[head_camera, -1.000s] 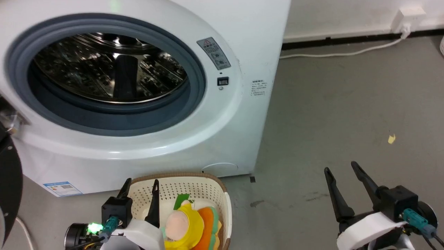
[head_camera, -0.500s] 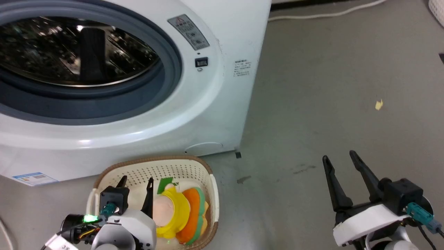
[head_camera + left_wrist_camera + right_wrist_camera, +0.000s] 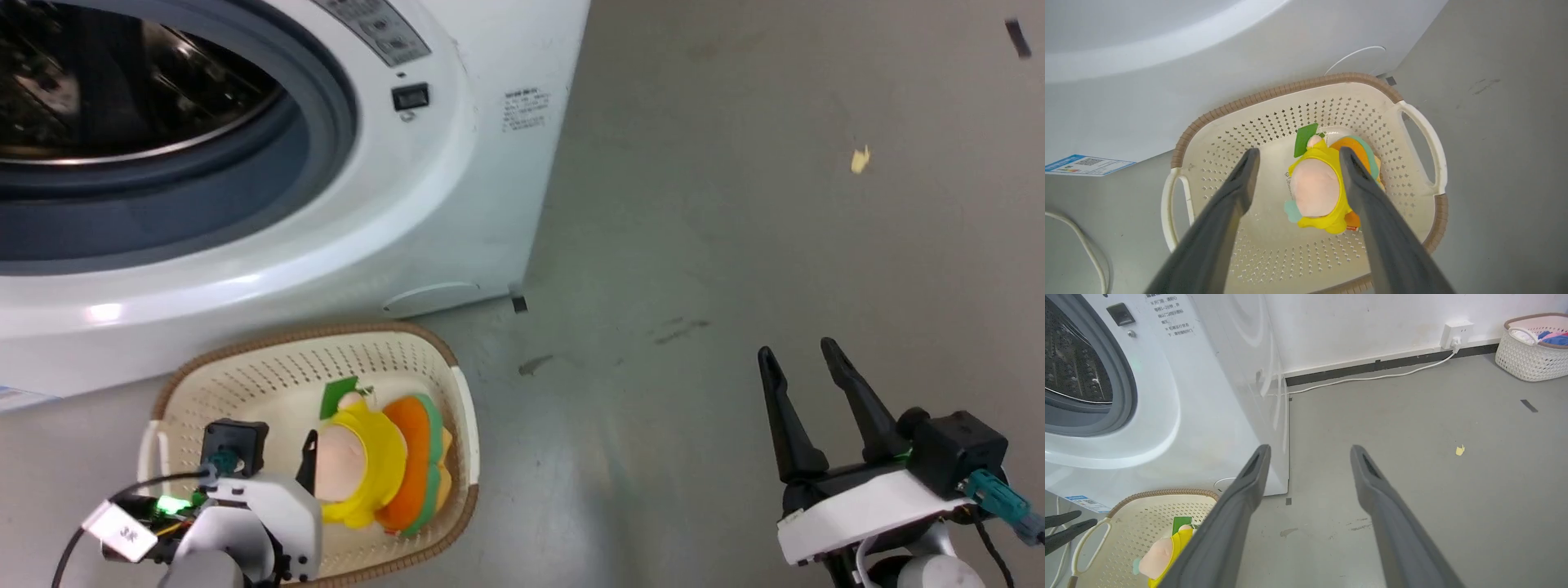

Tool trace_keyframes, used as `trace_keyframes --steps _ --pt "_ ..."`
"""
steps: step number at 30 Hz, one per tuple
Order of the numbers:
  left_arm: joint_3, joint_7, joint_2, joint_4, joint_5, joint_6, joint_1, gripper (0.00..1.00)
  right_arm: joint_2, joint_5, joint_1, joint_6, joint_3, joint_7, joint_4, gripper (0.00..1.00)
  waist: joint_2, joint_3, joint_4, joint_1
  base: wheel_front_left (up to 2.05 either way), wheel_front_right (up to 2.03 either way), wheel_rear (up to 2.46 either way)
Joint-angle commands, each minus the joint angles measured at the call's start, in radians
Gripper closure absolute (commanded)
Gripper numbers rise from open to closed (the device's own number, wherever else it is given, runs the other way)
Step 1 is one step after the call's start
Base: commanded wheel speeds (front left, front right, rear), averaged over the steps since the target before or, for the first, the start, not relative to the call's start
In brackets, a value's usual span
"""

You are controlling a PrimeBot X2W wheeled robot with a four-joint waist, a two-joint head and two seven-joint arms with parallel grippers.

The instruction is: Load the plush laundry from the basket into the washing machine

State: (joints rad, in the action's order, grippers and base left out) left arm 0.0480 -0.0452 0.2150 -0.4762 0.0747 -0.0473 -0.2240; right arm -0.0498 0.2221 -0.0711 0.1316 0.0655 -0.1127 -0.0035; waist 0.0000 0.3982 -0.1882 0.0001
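— How far along was it?
— Nothing was loaded: the plush laundry [image 3: 1319,185] lay in the basket [image 3: 1216,116] before the open washing machine [image 3: 424,212]. The left gripper [image 3: 1298,152] hung astride it, fingers apart; the right gripper [image 3: 796,351] was idle, fingers apart.
— Its lie?
— Its long axis ran toward the washer, green tag [image 3: 1305,139] leading

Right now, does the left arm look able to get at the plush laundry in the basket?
Probably yes. The left tool hangs open over the basket, straddling the pink head of the plush laundry, and nothing lies between it and the toy.
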Motion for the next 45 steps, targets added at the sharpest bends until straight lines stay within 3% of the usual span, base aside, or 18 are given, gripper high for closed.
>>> trace_keyframes --steps 1,10,20,26,41,42,43,45 --pt "0.003 -0.011 0.013 -0.025 0.010 -0.008 -0.028 0.00 0.000 0.015 -0.023 0.000 0.005 -0.012 0.000 0.00 0.0000 0.027 -0.014 -0.0001 0.00 0.00 0.00" --pt "0.038 -0.101 0.068 -0.141 0.028 -0.024 -0.106 0.00 0.000 0.067 -0.053 -0.001 0.029 -0.034 -0.006 0.00 0.0000 0.120 -0.054 -0.0001 0.00 0.00 0.00" --pt "0.098 -0.189 0.085 -0.206 0.081 -0.036 -0.186 0.00 0.000 0.105 -0.060 -0.001 0.043 -0.053 -0.012 0.00 0.0000 0.191 -0.086 -0.0001 0.00 0.00 0.00" --pt "0.151 -0.266 0.136 -0.257 0.108 -0.043 -0.252 0.00 0.000 0.141 -0.068 -0.001 0.051 -0.068 -0.018 0.00 0.0000 0.253 -0.108 -0.0001 0.00 0.00 0.00" --pt "0.214 -0.319 0.186 -0.369 0.132 -0.043 -0.367 0.00 0.000 0.208 -0.098 -0.001 0.072 -0.097 -0.022 0.00 0.0000 0.373 -0.152 -0.0001 0.00 0.00 0.00" --pt "0.217 -0.320 0.189 -0.379 0.135 -0.042 -0.373 0.87 0.000 0.213 -0.100 -0.001 0.074 -0.099 -0.021 0.00 0.0000 0.380 -0.156 -0.0001 0.00 0.00 0.00" --pt "0.219 -0.320 0.193 -0.388 0.138 -0.042 -0.378 1.00 0.000 0.217 -0.102 -0.001 0.076 -0.101 -0.020 0.00 0.0000 0.387 -0.160 -0.0001 0.00 0.00 0.00" --pt "0.225 -0.321 0.203 -0.407 0.144 -0.044 -0.388 1.00 0.000 0.226 -0.108 -0.001 0.080 -0.105 -0.019 0.00 0.0000 0.399 -0.168 -0.0001 0.00 0.00 0.00"
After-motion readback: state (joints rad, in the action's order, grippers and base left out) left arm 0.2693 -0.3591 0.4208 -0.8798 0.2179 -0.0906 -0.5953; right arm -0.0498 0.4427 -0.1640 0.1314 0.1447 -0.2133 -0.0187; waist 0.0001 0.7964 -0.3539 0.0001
